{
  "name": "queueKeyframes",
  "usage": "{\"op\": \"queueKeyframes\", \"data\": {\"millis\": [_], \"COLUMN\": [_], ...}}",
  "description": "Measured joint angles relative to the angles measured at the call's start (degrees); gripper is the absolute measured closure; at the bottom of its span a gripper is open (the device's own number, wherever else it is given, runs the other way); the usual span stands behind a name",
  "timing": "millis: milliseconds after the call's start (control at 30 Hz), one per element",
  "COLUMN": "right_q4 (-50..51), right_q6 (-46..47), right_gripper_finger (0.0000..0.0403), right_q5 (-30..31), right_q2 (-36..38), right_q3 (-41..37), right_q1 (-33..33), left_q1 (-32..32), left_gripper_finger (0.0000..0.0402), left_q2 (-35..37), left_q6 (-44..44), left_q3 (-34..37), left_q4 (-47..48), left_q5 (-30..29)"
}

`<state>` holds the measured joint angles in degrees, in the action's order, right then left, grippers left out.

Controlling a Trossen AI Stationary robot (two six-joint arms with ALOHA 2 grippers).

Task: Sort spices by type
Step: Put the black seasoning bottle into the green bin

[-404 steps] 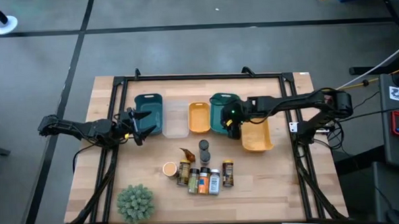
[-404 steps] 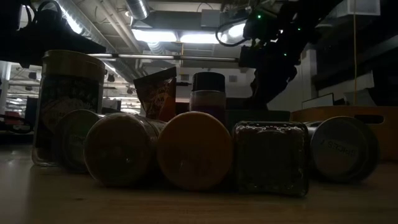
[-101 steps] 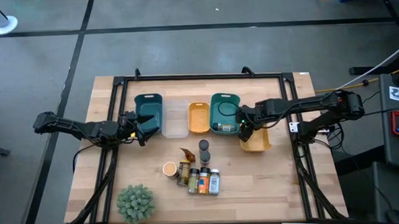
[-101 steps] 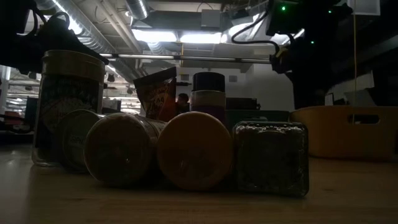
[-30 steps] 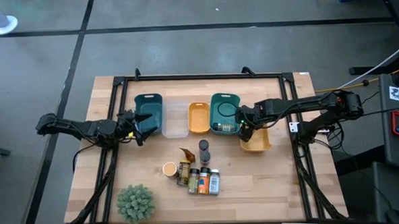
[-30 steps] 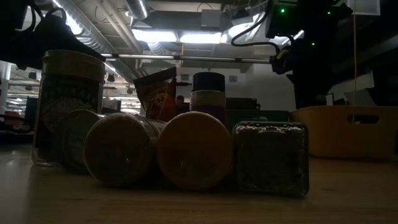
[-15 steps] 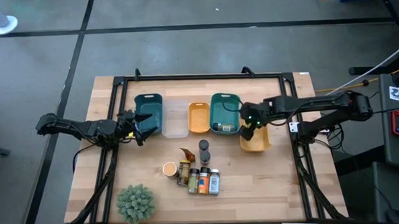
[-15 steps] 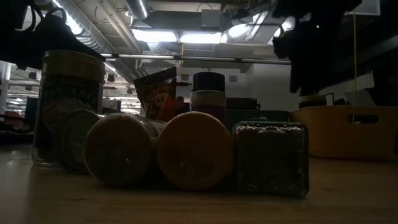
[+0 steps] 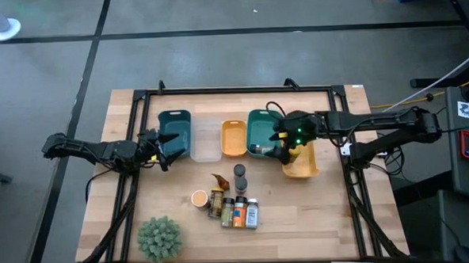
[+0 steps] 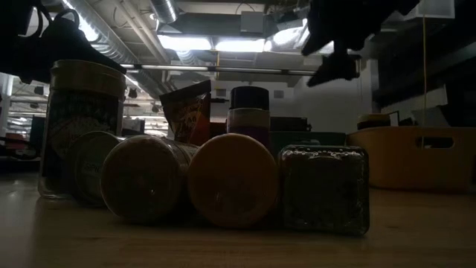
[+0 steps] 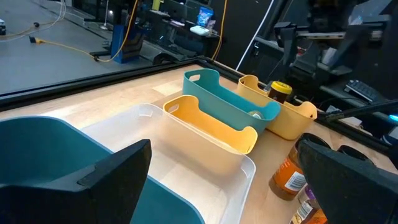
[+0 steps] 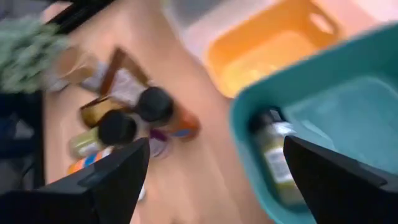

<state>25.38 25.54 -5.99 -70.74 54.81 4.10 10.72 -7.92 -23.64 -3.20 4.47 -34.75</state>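
We see a cluster of spice jars [image 9: 231,206] mid-table, dark-lidded bottle [image 9: 240,173] upright, brown-orange packet [image 9: 220,182] beside it, one jar [image 12: 273,155] lying inside a teal tray [image 12: 323,74]

Dim backlit low view, blurred right wrist view

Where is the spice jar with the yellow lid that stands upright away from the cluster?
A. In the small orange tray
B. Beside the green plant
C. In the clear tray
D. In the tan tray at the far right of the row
D: the left wrist view shows the yellow-lidded jar upright inside the tan tray, beyond the teal tray.
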Motion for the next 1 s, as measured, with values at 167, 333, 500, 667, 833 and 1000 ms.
{"op": "queueKeyframes", "data": {"millis": [167, 333, 500, 667, 833, 1000], "right_q4": [-4.41, -8.01, -11.6, -13.28, -13.88, -16.14], "right_q6": [-8.13, -14.33, -19.84, -22.36, -16.61, -6.4], "right_gripper_finger": [0.0036, 0.0036, 0.0036, 0.0036, 0.0036, 0.0036], "right_q5": [-2.03, -5.62, -6.56, 0.86, 11.33, 15.83], "right_q2": [-2.07, -4.97, -7.99, -10.14, -11.88, -14.67], "right_q3": [0.0, 0.0, 0.0, 0.0, 0.0, 0.0], "right_q1": [-0.01, -0.22, -4.64, -11.53, -17.1, -20.8], "left_q1": [0.0, 0.0, 0.0, 0.0, 0.0, 0.0], "left_gripper_finger": [0.0012, 0.0012, 0.0012, 0.0012, 0.0012, 0.0012], "left_q2": [0.0, 0.02, 0.0, 0.0, 0.0, 0.0], "left_q6": [0.0, 0.0, 0.0, 0.0, 0.0, 0.0], "left_q3": [0.01, 0.04, 0.04, 0.04, 0.04, 0.07], "left_q4": [-0.01, -0.17, -0.22, -0.26, -0.28, -0.33], "left_q5": [0.01, -0.01, -0.01, -0.01, -0.01, -0.01]}}
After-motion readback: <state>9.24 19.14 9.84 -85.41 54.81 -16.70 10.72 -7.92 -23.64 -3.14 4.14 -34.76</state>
